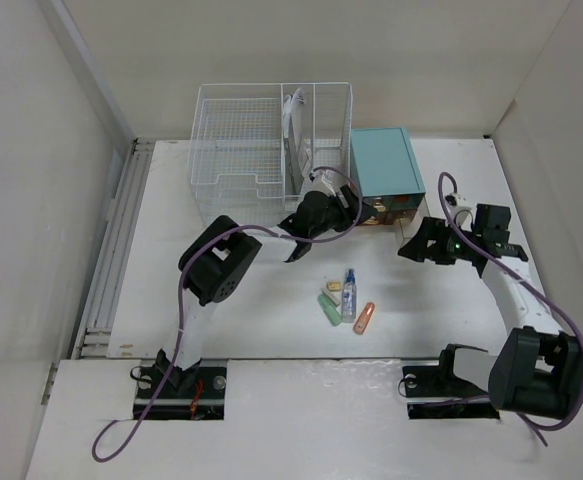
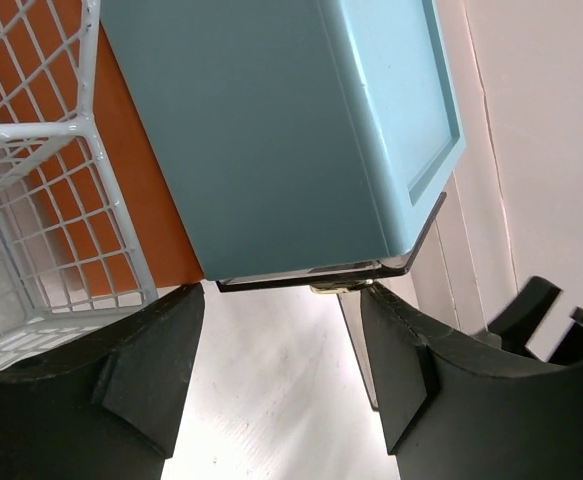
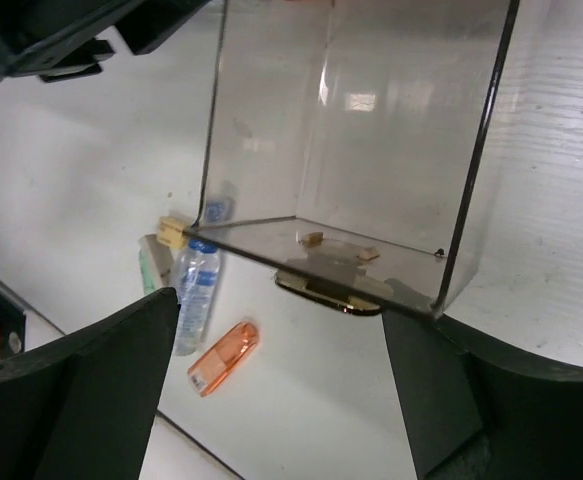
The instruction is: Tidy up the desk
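The teal cabinet (image 2: 271,130) was smooth, with a soft satin sheen. Its pulled-out drawer (image 3: 371,150) was clear, glossy plastic with a smoky tint, and the drawer's handle (image 3: 328,290) looked like polished gold metal. Beside the cabinet, the basket (image 1: 241,140) was white-coated wire. In front of it, the bench (image 3: 561,200) was matt white with a fine grain, and the orange piece (image 3: 223,356) was shiny, translucent plastic. The fingers (image 3: 81,400) of my right gripper (image 3: 281,330) were matt black plastic.

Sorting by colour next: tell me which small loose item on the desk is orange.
The orange pill-shaped piece, rightmost in the cluster, beside the blue-capped clear bottle; the other three are a pale green stick, a pale grey stick and a yellowish block.
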Motion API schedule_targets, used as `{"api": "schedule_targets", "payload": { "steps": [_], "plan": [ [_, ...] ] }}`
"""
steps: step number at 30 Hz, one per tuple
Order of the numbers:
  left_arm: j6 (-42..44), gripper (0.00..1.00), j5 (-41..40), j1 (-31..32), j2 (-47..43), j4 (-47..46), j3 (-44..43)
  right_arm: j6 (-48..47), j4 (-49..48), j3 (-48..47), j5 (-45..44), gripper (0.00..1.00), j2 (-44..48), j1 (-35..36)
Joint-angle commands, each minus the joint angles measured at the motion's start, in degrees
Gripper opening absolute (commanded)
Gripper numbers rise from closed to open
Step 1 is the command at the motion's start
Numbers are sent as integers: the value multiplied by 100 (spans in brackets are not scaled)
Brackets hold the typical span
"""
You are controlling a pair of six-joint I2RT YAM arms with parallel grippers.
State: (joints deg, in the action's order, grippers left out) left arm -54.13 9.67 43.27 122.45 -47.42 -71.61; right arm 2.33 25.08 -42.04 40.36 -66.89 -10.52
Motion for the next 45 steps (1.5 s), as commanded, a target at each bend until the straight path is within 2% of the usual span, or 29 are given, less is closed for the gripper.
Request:
{"api": "schedule_targets", "payload": {
  "steps": [1,8,16,21,24,25,26,28,29,30,31,33,35,36,37,38,39,40,42,43,44,45],
  "plan": [
    [289,62,-642,-205,-494,-576,-2,-224,390,-418,447,87,343,-37],
    [403,64,-642,23,-775,-479,253,-172,1269,-752,718,87,651,-37],
    [403,67,-580,77,-828,-206,253,-110,1438,-753,710,87,809,-90],
    [403,67,-422,147,-1320,-259,648,-399,1667,-989,1044,76,862,-29],
    [570,61,-370,304,-1820,-259,1087,-400,1737,-1069,1219,66,1037,86],
    [666,54,-370,392,-1952,-259,1193,-400,1737,-1069,1420,63,1151,86],
    [806,50,-300,393,-2093,-259,1411,-400,1650,-1069,1509,50,1152,155],
    [1026,38,-299,604,-2558,-67,1588,-400,1509,-1192,1589,34,1284,252],
    [1184,15,-299,665,-2716,82,1720,-400,1456,-1262,1589,25,1284,418],
    [1525,3,-369,718,-3005,266,1721,-617,1456,-1350,1589,12,1284,541],
    [1702,0,-370,771,-3147,677,1791,-1098,1456,-1551,1511,8,1284,691],
    [2071,0,-518,850,-3446,1057,1975,-1532,1282,-1754,1010,4,1170,1190],
    [2503,0,-973,1087,-3929,1725,2151,-1839,1060,-1824,1238,21,1057,1324],
    [2573,0,-1193,1148,-4096,1936,2413,-1893,991,-1912,1116,43,986,1664],
    [2574,0,-1613,1306,-4455,2338,2555,-2285,1112,-2200,1019,57,811,1859],
    [2574,0,-1618,1386,-4632,2577,2678,-2481,1191,-2368,766,67,809,2148],
    [2426,0,-2035,1439,-4808,2832,2783,-2692,1288,-2518,-64,74,670,2464],
    [2311,0,-2161,1500,-4966,3070,2976,-2842,1341,-2633,-524,89,669,3033],
    [2127,0,-2346,1693,-5441,3563,3214,-3281,1342,-2713,-1517,96,538,3572],
    [1839,0,-2425,1781,-5608,3686,3337,-3335,1237,-2713,-2323,100,537,3862],
    [1697,4,-2478,1886,-5940,3765,3617,-3483,1236,-2713,-2496,100,415,3917],
    [1538,13,-2548,2105,-6118,3905,3759,-3815,1236,-2608,-2611,100,318,3979]
  ]
}}
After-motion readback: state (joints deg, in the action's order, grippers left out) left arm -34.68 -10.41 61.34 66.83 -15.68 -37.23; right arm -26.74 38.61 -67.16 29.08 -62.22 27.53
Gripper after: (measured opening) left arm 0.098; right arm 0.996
